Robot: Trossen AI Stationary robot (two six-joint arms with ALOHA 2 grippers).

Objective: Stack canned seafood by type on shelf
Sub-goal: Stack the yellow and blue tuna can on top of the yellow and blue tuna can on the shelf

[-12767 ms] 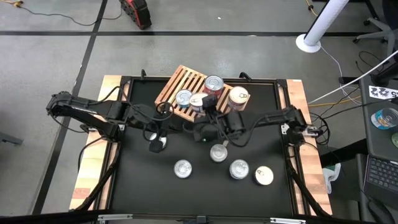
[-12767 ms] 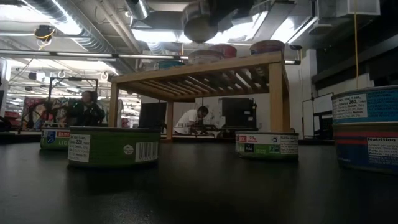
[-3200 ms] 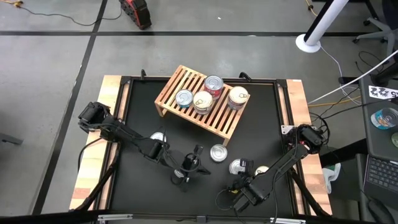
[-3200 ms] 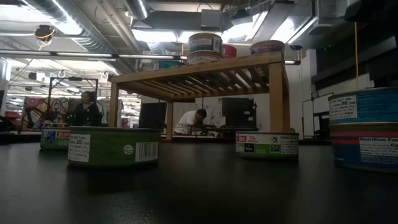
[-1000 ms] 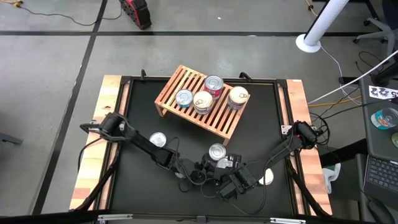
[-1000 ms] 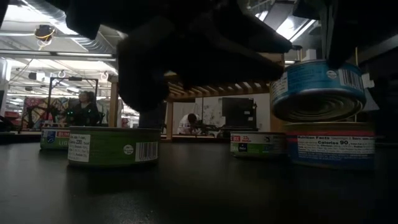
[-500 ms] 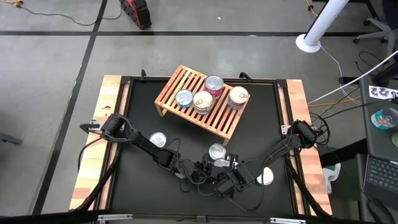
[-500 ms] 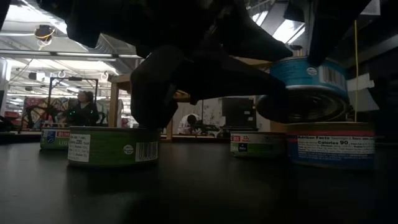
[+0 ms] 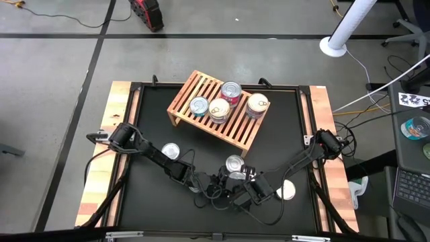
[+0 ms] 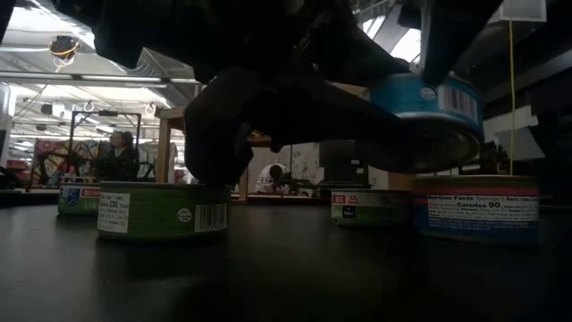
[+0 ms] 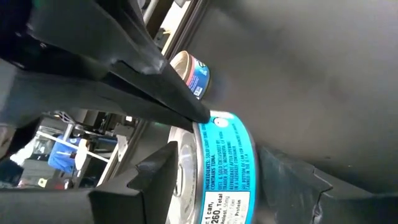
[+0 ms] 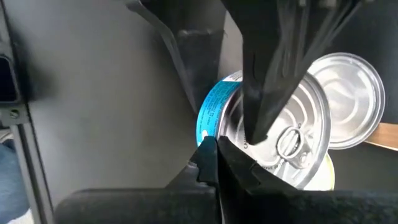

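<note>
A blue-labelled can [image 10: 435,105] with a silver pull-tab lid [image 12: 292,127] hangs tilted above a red-banded blue can [image 10: 474,210] on the black table. My left gripper [image 9: 218,183] is shut on it. My right gripper [image 9: 236,187], shut, has its tips at the can's edge. The arms hide the blue can in the high view. The wooden shelf [image 9: 218,107] stands at the far middle with several cans on its slats. My left gripper pinches the blue can [image 11: 227,168] across its height: one finger lies over the lid [image 12: 258,118], the other against the bottom face [image 11: 258,165]. The can is lifted clear and tilted, bottom face toward the table's left. My right gripper [image 12: 211,152] touches the rim of the blue can's side wall [image 12: 208,127] with its shut fingertips, from the side.
On the table stand a green-labelled can [image 10: 161,210], a can farther left [image 10: 79,199] and one in the middle [image 10: 366,206]. From above, cans show at the left [image 9: 171,151], middle [image 9: 234,163] and near right [image 9: 285,190].
The blue can has shifted a little toward the table's left above the red-banded can and has tipped further. My right gripper has crept toward the table's left, staying shut against the can.
</note>
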